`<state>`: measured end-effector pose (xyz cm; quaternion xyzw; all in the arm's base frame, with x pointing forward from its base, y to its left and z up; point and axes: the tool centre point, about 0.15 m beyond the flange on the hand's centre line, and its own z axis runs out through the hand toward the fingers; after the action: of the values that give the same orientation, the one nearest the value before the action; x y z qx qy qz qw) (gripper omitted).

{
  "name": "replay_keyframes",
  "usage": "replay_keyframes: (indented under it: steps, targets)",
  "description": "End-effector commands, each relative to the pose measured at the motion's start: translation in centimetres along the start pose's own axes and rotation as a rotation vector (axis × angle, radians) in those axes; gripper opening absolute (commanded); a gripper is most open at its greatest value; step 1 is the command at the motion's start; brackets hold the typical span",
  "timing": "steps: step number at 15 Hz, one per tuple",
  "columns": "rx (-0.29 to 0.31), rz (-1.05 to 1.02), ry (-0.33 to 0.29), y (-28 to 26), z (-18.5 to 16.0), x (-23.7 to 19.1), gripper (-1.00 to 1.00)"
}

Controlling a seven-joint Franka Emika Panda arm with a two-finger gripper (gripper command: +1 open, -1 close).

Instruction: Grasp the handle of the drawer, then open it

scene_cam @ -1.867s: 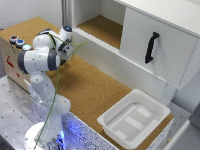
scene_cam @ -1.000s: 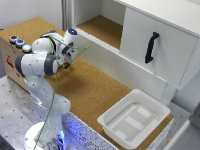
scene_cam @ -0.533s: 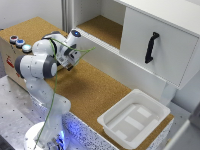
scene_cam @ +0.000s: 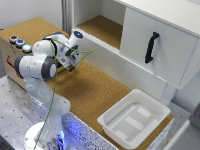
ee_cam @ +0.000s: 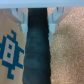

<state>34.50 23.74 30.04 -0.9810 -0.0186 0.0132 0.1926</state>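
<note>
Arm: I see it (scene_cam: 42, 65) at the exterior view's left, bent over the cork floor (scene_cam: 95, 90).
Gripper: (scene_cam: 71, 64) left of centre, well apart from the handle; in the wrist view its fingers (ee_cam: 21, 16) stand apart, a dark strip seen between them.
Handle: (scene_cam: 151, 47) black, upright, right of centre.
Drawer: (scene_cam: 165, 52) white front, upper right.
Tray: (scene_cam: 134, 119) lower right, on the cork.

Robot arms: one (scene_cam: 37, 67)
Drawers with a handle: one (scene_cam: 157, 45)
Black bar handles: one (scene_cam: 151, 47)
White plastic trays: one (scene_cam: 107, 121)
Round buttons on the cardboard box: three (scene_cam: 19, 43), possibly more; the view is blurred
Cardboard boxes: one (scene_cam: 9, 57)
</note>
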Motion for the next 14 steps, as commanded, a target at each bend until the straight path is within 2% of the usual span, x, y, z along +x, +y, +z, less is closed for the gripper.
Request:
replay_keyframes:
  steps: [1,14]
  targets:
    - [0.061,0.025,0.015,6.9,5.5,-1.3,-1.0]
    - [0.028,0.042,0.018,8.7,4.2,-1.9,-1.0]
